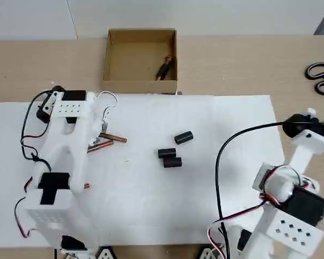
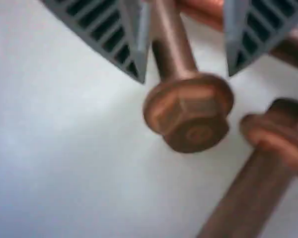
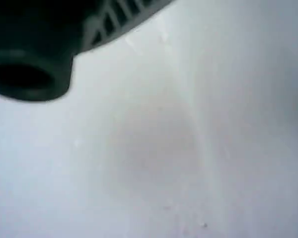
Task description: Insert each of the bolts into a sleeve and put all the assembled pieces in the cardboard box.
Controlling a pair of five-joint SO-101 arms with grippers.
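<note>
In the left wrist view my left gripper (image 2: 186,77) is open, its ribbed fingers (image 2: 114,34) on either side of a copper bolt (image 2: 188,111) lying on the white sheet. One finger is against the shank and the other stands clear. A second bolt (image 2: 268,158) lies beside it. From above, this gripper (image 1: 100,135) hangs over the bolts (image 1: 114,138) at the sheet's left. Three black sleeves (image 1: 171,154) lie mid-sheet. The cardboard box (image 1: 140,81) holds one assembled piece (image 1: 165,68). My right gripper (image 3: 59,49) is shut on a black sleeve (image 3: 30,74) just above the sheet.
The white sheet (image 1: 151,205) covers most of the wooden table. Scissors (image 1: 321,78) lie at the far right edge. The right arm's body (image 1: 291,216) and black cable (image 1: 227,156) take up the near right corner. A small copper end (image 1: 87,186) pokes out beside the left arm.
</note>
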